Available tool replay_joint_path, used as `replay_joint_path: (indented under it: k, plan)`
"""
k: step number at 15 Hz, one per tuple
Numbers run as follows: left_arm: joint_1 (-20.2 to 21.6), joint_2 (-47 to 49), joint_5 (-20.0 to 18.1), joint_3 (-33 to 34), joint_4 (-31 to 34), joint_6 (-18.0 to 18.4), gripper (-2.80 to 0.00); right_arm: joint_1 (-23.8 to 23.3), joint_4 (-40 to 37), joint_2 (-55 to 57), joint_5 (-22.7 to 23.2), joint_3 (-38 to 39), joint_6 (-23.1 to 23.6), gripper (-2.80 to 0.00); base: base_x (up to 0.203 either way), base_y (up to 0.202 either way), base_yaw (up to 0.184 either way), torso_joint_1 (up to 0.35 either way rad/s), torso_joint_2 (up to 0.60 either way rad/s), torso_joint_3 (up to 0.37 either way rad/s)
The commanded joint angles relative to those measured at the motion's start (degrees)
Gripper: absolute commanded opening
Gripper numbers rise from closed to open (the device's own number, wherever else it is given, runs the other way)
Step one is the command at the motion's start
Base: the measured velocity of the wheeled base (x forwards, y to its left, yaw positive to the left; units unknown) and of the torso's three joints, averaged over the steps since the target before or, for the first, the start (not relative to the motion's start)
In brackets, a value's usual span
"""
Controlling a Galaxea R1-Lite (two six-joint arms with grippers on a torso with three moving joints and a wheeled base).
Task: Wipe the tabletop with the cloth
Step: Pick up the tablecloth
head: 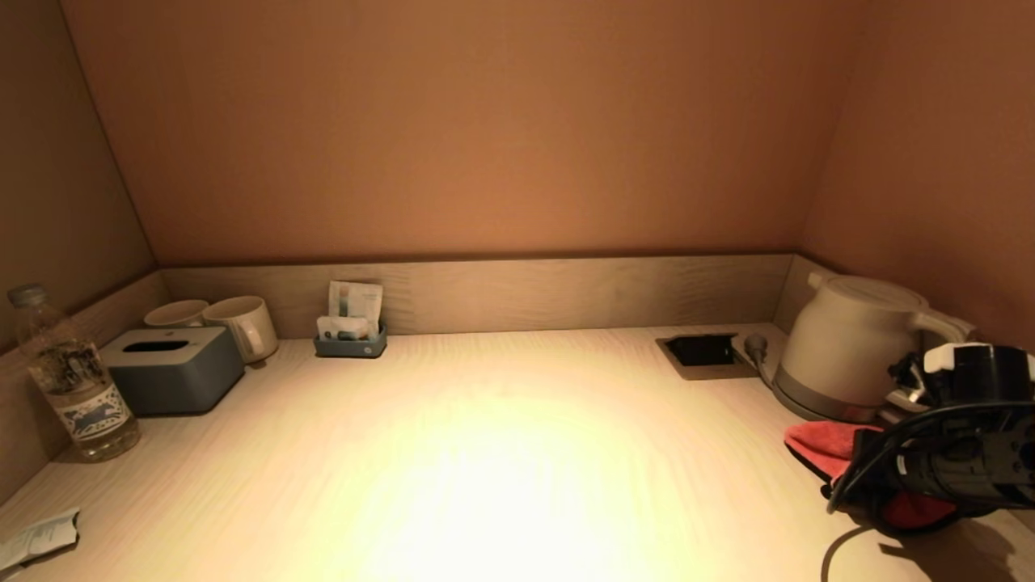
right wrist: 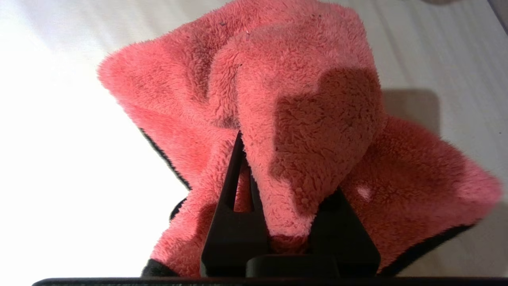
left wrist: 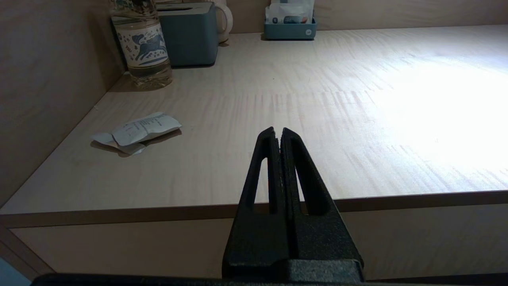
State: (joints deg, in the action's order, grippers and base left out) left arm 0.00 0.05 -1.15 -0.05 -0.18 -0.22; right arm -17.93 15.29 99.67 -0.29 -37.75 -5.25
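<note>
A red fleece cloth (head: 823, 443) lies bunched on the light wooden tabletop (head: 485, 453) at the right, just in front of the kettle. My right gripper (head: 872, 462) is down on it and shut on a fold of it. In the right wrist view the cloth (right wrist: 301, 99) bulges up between the black fingers (right wrist: 234, 178) of the right gripper (right wrist: 285, 167) and spreads out on the tabletop around them. My left gripper (left wrist: 278, 130) is shut and empty, held above and in front of the table's front edge on the left. It does not show in the head view.
A white kettle (head: 849, 347) and a recessed socket (head: 702, 352) stand at the back right. A water bottle (head: 73, 380), grey tissue box (head: 174, 368), two mugs (head: 242, 323) and a sachet holder (head: 350, 335) line the back left. Crumpled paper (head: 36, 537) lies front left.
</note>
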Motion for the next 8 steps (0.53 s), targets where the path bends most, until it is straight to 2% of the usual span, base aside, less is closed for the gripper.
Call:
replay_joint_path:
  k: [1, 4, 8]
  plan:
    - [-0.01, 0.04, 0.00, 0.03, -0.06, -0.04, -2.80, 0.58, 0.12, -2.73, 0.76, 0.16, 0.05, -2.80, 0.000, 0.000, 0.000, 0.000, 0.00, 0.000]
    - [-0.01, -0.05, 0.00, 0.00, -0.04, -0.04, -2.80, 3.80, -0.07, -9.67, 0.88, 0.41, 0.22, -2.80, 0.000, 0.000, 0.000, 0.000, 0.00, 0.000]
    - [0.00, 0.04, 0.00, 0.05, 0.01, -0.04, -2.80, 11.86, -1.47, -17.08, 0.69, 0.11, 0.48, -2.80, 0.000, 0.000, 0.000, 0.000, 0.00, 0.000]
